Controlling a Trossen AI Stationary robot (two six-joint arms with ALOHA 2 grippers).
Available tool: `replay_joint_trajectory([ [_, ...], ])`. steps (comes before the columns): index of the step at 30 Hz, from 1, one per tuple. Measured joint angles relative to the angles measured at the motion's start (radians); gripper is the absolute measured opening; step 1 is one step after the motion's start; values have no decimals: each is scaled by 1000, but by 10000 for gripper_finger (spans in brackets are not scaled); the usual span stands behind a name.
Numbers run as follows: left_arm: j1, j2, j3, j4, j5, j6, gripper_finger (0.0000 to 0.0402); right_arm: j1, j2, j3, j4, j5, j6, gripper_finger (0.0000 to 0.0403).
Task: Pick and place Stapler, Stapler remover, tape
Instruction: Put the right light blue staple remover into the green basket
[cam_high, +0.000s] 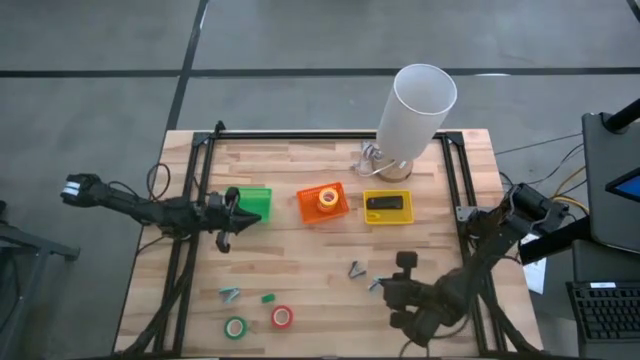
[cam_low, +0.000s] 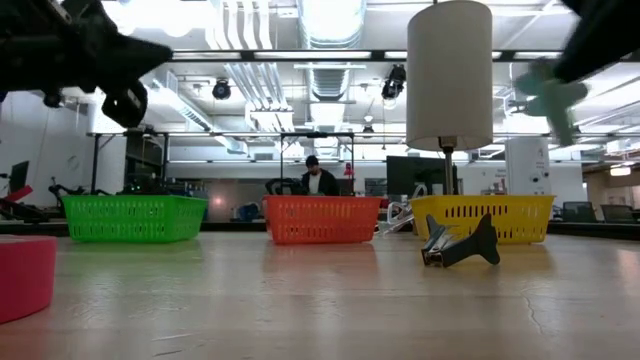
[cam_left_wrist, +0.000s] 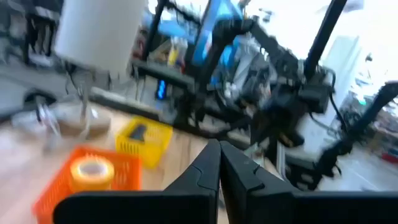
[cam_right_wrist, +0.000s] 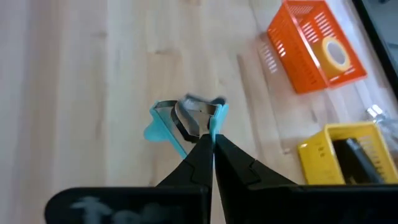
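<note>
My right gripper (cam_right_wrist: 210, 138) is shut on a light blue staple remover (cam_right_wrist: 186, 118), held above the wood near the table's right front (cam_high: 378, 284). It also shows high at the right of the low view (cam_low: 548, 95). A dark staple remover (cam_low: 460, 245) rests on the table close by (cam_high: 355, 268). The dark stapler (cam_high: 388, 203) lies in the yellow bin (cam_high: 388, 218). A yellow tape roll (cam_high: 327, 198) sits in the orange bin (cam_high: 310, 212). Green tape (cam_high: 235, 327) and red tape (cam_high: 282, 317) lie flat near the front edge. My left gripper (cam_left_wrist: 219, 152) is shut and empty beside the green bin (cam_high: 258, 203). My right gripper pinches one blue wing (cam_right_wrist: 216, 119) of the staple remover between its two fingertips. The fingers slant down from the table's near right side. The remover is lifted clear of the table, its metal jaws pointing away from the fingers.
A tall white lamp (cam_high: 415, 105) stands at the back behind the yellow bin. Another light blue staple remover (cam_high: 229, 294) and a small green piece (cam_high: 268, 298) lie near the tapes. Bare wood stretches between the bins and the front items. A person shows in the room behind (cam_low: 318, 180).
</note>
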Motion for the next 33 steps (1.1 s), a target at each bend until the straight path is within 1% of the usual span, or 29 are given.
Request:
replay_joint_trajectory([
  [2,0,13,-1,45,-37,10,10,-28,0,0,14,0,-31,8],
  [3,0,22,-1,52,-28,10,10,-42,0,-1,18,-1,-45,8],
  [7,-13,96,-1,146,73,64,10,-92,-2,-1,52,-4,-96,8],
  [10,-44,193,21,302,200,128,10,-119,-6,-2,93,-8,-150,8],
  [11,-58,232,39,349,222,148,10,-125,-8,-2,103,-13,-167,8],
  [13,-84,307,83,366,213,195,10,-138,-15,-2,128,-33,-195,8],
  [15,-97,393,140,352,164,245,13,-146,-31,-2,151,-40,-204,8],
  [18,-101,542,235,332,101,295,33,-155,-53,-2,174,-39,-226,8],
  [20,-103,648,294,306,92,317,53,-157,-71,-2,179,-39,-241,8],
  [22,-109,739,371,333,92,332,76,-156,-99,-2,184,-38,-244,8],
  [27,-131,936,517,318,70,405,126,-142,-170,-2,208,-48,-247,8],
  [29,-140,1001,581,330,68,467,138,-139,-192,-2,235,-45,-247,8],
  [33,-150,1130,696,314,48,511,146,-139,-219,-2,277,-33,-265,8],
])
